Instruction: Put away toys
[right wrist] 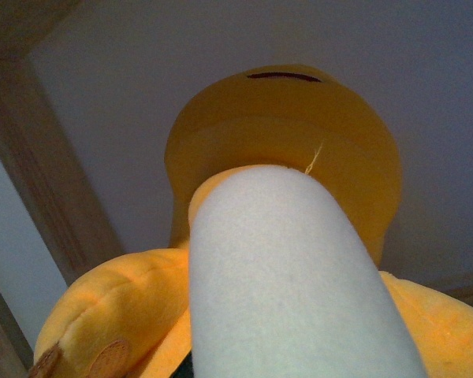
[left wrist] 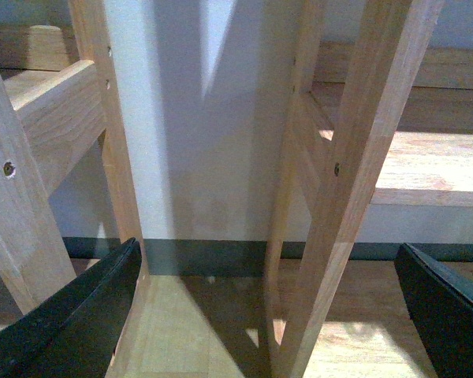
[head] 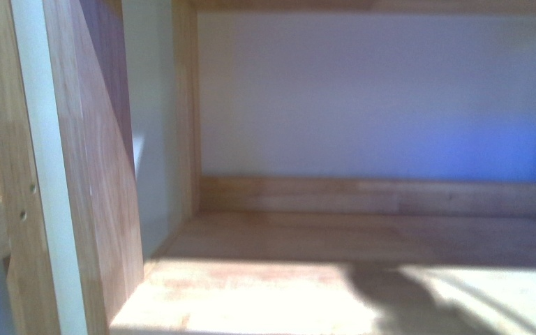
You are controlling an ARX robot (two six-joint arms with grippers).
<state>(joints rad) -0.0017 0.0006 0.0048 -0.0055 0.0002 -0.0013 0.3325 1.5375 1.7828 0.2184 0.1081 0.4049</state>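
Front view: at the left of the frame stands a wooden upright panel (head: 101, 174) with small screw holes in the edge beside it. To its right opens a shelf compartment with a pale back panel (head: 377, 91) and a sunlit shelf floor (head: 265, 293). A dark shadow (head: 405, 300) lies across the lower right of that floor. Neither arm nor any toy appears here.

Left wrist view: the left gripper (left wrist: 268, 248) is spread wide and carries nothing. One dark finger (left wrist: 71, 323) sits at lower left, its partner at lower right. Between them are slanted wooden legs (left wrist: 355, 157), a white wall (left wrist: 205, 118), a dark skirting strip (left wrist: 221, 256) and wood flooring (left wrist: 189, 331).

Right wrist view: a wooden post (right wrist: 55, 181) runs down the left edge. The plush toy (right wrist: 292, 126), orange-yellow, fills the centre and lower frame. Its cream-white underside (right wrist: 292, 276) bulges toward the lens, and a paw pad (right wrist: 106, 358) shows at lower left. The right gripper's fingers are not visible, so whether they are clamped on the toy cannot be told. Judging by how closely the toy crowds the camera, a grasp is likely.

Governing relation: the toy lies directly ahead of the right wrist, its long axis running away from the lens toward the top of the frame. The right arm is plainly the nearer one. Placement appears to depend on carrying the toy forward into the open compartment.

Markings: no brand, label or legible writing found. A short dark stitched line (right wrist: 284, 76) on the plush is the only mark.
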